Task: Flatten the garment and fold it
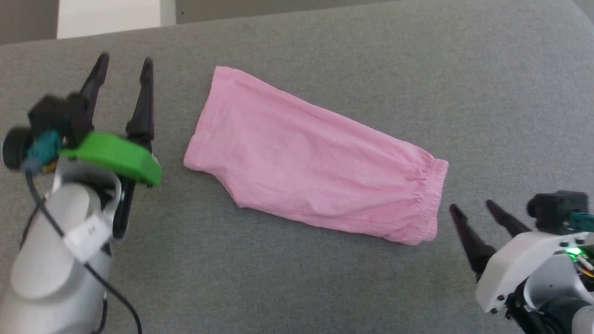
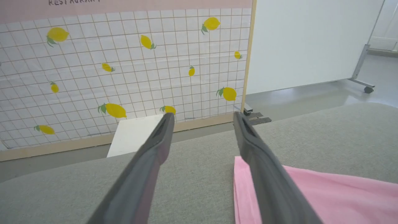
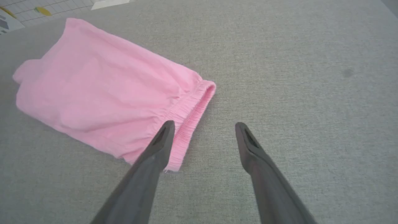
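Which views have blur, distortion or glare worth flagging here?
Head view: even soft light, no glare; the wrist behind the left tool looks smeared, while the garment is sharp. Left wrist view: grid lines on the backdrop bow from the wide lens. Right wrist view: the garment's far end is soft and the near fingers are blurry.

"RESTAURANT", half-cropped, on pink wall banner [image 2: 155, 7]

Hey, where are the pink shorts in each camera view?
Head view: pink shorts lie across the middle, waistband toward lower right.
Left wrist view: lower right corner.
Right wrist view: upper left, waistband nearest centre.
Shared landmark: the grey fabric surface beneath them.
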Robot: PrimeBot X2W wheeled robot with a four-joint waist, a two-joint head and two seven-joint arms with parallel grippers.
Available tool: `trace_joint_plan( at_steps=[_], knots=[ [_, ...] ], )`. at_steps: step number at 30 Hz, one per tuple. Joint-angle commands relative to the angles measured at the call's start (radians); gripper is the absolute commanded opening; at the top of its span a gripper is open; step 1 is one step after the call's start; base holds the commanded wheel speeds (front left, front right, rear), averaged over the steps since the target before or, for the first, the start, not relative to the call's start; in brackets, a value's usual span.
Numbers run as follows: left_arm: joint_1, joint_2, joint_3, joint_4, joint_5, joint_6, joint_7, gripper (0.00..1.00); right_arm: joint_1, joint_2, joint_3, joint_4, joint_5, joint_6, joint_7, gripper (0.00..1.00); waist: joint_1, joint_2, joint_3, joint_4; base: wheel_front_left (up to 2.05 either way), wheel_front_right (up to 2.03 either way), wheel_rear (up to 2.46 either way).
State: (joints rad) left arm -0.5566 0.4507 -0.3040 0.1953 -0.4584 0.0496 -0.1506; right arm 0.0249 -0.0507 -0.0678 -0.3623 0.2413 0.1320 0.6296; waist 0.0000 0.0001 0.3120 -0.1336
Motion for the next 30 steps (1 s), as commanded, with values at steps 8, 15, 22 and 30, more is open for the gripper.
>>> trace_joint_plan(
  at_steps=[8, 15, 22, 30],
  knots=[
    [0.248, -0.005, 0.037, -0.162, -0.04, 0.087, -0.024, 1.0, -0.082, 0.0, 0.002, 0.156, -0.039, -0.001, 0.108, 1.0, 0.0, -0.0001, -0.043, 0.084, 0.0, 0.0, 0.0],
    [0.292, -0.012, 0.032, -0.211, -0.053, 0.106, -0.013, 1.0, -0.145, 0.0, 0.001, 0.348, -0.058, -0.001, 0.122, 1.0, 0.0, -0.0001, -0.032, 0.139, 0.0, 0.0, 0.0],
    [0.298, -0.007, 0.028, -0.21, -0.061, 0.105, -0.005, 1.0, -0.197, 0.0, 0.035, 0.508, -0.07, -0.001, 0.091, 1.0, 0.0, -0.0001, -0.033, 0.161, 0.0, 0.0, 0.0],
    [0.315, -0.015, 0.002, -0.199, -0.08, 0.095, 0.026, 1.0, -0.217, 0.0, 0.047, 0.575, -0.042, -0.001, 0.095, 0.0, 0.0, -0.0001, -0.051, 0.158, 0.0, 0.0, 0.0]
  ],
)
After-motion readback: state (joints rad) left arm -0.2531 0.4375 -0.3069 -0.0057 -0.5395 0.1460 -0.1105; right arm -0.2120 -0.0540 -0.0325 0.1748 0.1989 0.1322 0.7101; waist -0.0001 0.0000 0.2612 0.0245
